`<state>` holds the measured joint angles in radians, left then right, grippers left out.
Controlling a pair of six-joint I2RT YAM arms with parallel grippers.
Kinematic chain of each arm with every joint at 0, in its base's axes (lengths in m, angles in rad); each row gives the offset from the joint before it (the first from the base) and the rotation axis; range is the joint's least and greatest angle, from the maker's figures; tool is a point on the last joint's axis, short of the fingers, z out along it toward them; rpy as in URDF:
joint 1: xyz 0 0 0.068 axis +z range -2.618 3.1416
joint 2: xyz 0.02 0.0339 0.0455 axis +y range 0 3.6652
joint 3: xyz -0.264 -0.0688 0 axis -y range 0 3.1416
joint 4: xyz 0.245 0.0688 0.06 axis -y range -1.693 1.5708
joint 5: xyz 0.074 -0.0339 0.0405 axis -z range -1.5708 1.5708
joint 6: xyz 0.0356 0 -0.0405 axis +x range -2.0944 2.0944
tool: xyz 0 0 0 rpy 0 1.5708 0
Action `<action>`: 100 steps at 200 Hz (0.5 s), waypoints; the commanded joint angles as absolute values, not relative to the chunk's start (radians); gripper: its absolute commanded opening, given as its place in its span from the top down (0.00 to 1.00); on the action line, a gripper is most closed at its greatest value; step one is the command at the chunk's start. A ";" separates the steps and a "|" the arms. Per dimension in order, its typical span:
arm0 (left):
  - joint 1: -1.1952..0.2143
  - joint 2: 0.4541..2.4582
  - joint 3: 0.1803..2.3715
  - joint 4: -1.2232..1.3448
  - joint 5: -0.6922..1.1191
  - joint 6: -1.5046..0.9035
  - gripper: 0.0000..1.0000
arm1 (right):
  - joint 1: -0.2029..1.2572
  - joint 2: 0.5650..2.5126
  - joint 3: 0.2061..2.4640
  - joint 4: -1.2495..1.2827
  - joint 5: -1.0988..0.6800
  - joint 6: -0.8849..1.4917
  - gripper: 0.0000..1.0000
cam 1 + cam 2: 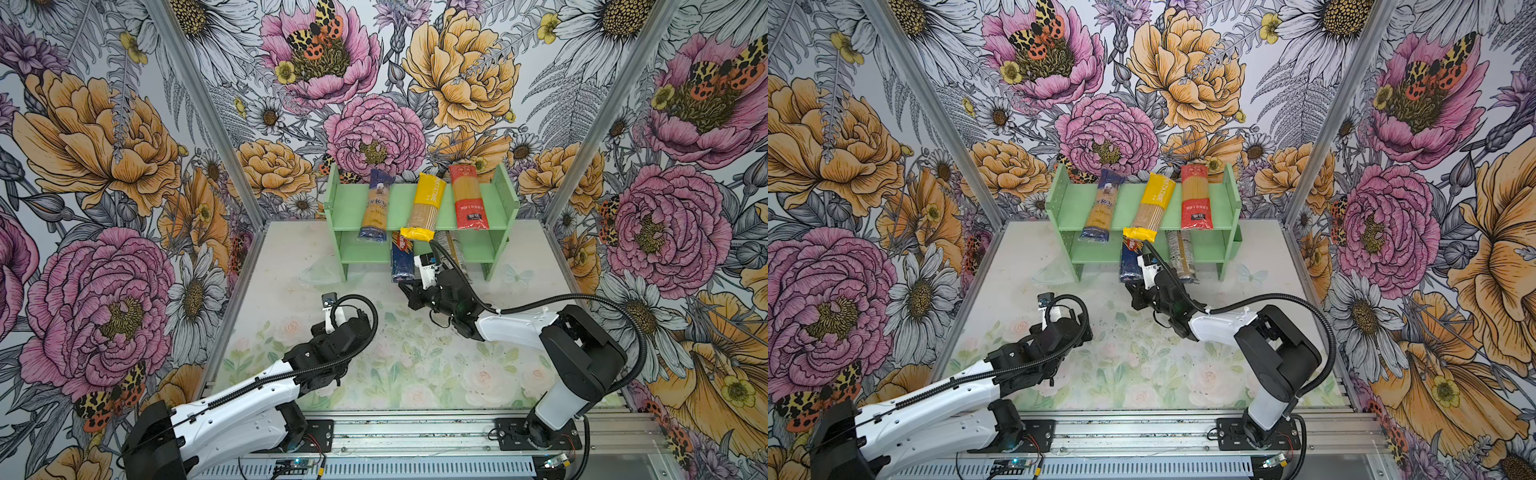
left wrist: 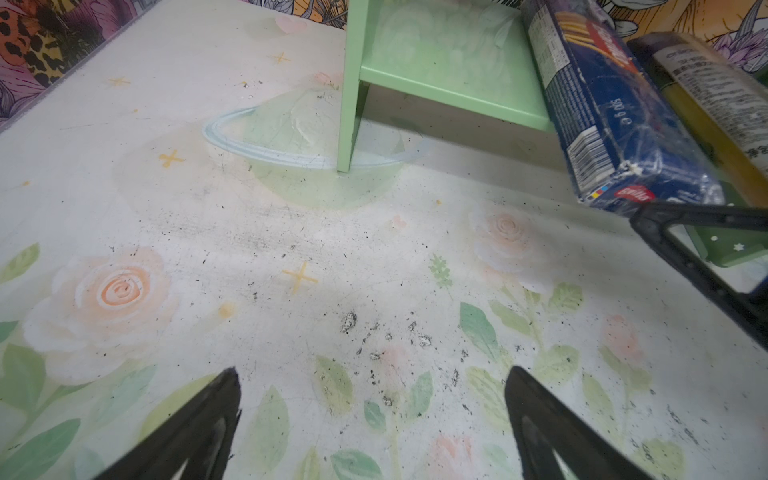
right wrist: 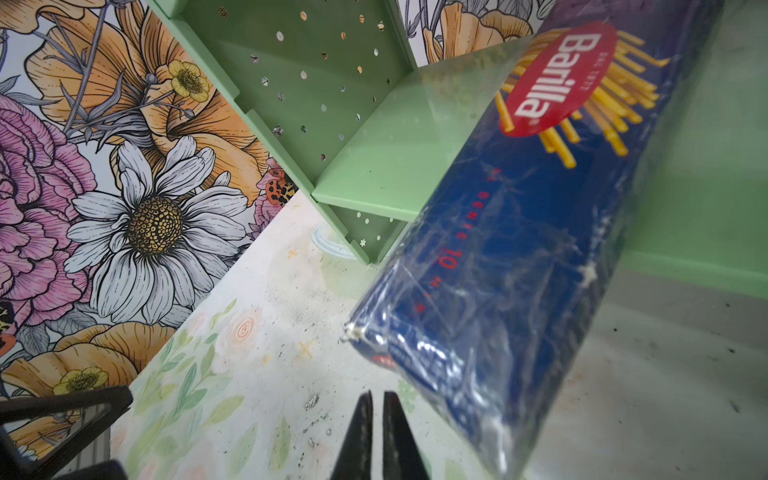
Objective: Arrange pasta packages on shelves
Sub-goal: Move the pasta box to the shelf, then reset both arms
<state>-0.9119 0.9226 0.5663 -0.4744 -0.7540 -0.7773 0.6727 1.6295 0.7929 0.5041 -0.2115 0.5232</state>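
Dark blue Barilla packet (image 1: 401, 264) juts from the lower shelf (image 1: 361, 249) of the green rack (image 1: 505, 195); the right gripper (image 3: 377, 397), nearly closed and empty, sits at its near end, a push deeper in seemingly next; left gripper (image 2: 372, 370) hangs wide, idle

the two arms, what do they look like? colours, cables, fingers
The left arm and right arm have white shells on the long links and black joint housings. A black ribbed cable hose loops along each. Each wrist carries a small camera on a white bracket. The left gripper and right gripper have black tapered fingers with triangular cut-outs.
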 commanded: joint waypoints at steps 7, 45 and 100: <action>-0.900 0.914 0.570 -0.480 -0.742 -0.760 0.01 | 0.670 1.488 0.705 0.489 -0.240 0.504 0.86; -0.897 0.929 0.589 -0.481 -0.739 -0.744 0.01 | 0.658 1.283 0.559 0.428 -0.223 0.521 0.82; -0.896 0.940 0.602 -0.479 -0.739 -0.732 0.01 | 0.569 1.010 0.347 0.358 -0.150 0.598 0.79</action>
